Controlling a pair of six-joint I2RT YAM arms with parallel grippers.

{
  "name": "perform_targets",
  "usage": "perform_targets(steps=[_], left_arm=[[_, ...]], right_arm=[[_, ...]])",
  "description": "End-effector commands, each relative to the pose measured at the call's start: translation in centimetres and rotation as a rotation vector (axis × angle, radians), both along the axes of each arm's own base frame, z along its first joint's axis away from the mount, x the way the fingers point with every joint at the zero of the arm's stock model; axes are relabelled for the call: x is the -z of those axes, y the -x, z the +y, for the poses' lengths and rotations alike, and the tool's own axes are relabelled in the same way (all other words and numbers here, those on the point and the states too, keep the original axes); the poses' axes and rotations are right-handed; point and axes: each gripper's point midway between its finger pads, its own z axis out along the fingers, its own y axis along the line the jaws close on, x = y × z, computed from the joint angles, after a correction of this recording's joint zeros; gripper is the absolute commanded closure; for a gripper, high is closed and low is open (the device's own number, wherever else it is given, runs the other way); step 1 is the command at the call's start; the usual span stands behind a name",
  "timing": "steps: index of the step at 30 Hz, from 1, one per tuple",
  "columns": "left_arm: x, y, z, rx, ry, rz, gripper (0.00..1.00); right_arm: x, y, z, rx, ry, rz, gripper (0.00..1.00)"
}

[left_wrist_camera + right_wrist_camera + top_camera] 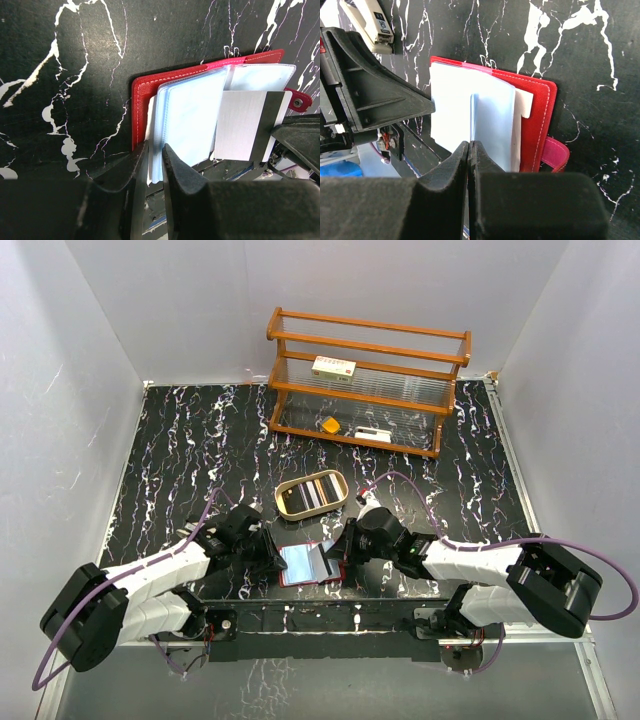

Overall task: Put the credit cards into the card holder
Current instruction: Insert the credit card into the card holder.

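The card holder lies open on the black marbled surface, near the front edge between the two arms, with its red cover down and its clear bluish pockets fanned upward. The left jaws stand narrow, pinched on the near edge of the pocket leaves. The right jaws are fully closed on one end of a white card with a dark stripe. The card lies across the right-hand pockets, and I cannot tell whether its leading edge has found a pocket mouth. More cards wait in the oval wooden tray just behind.

The main risk is that the card rides over the slick plastic or slips between two leaves instead of into a sleeve. A slight tilt or a shallow approach angle would cause that. Pushing against a missed mouth could buckle the pocket or drag the whole holder sideways, since only a thin pinch steadies it. That pinch could also slide off the glossy leaves, letting them flop shut. The card, held by one end, may pivot in the grip. The two sets of jaws work very close together, so a small overshoot could knock them into each other.
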Motion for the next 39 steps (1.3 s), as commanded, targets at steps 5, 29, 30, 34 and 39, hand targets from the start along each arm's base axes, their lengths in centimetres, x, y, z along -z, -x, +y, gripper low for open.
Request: perform_targets(steps=[5,29,30,34,39], left_arm=[[2.5,2.2,2.6,0.010,-0.124,0.074,0.81],[2.8,2.4,2.9,0.013,-0.138,0.069,0.80],[2.7,2.4,2.9,0.012,-0.136,0.068,0.80],[2.5,2.5,2.6,0.004,-0.108,0.069,0.80],[2.9,3.0,2.5,-0.005,-0.090,0.084,0.80]], right_arm=[[-2.1,-0.3,1.4,-0.034,-0.082,-0.049,1.00],[0.7,-1.4,1.2,-0.003,0.003,-0.043,1.00],[0.8,-1.5,1.2,0.004,0.004,-0.045,1.00],[0.9,-2.0,1.2,0.027,0.010,-0.048,1.00],[1.3,-2.3,1.3,0.043,0.018,-0.038,1.00]])
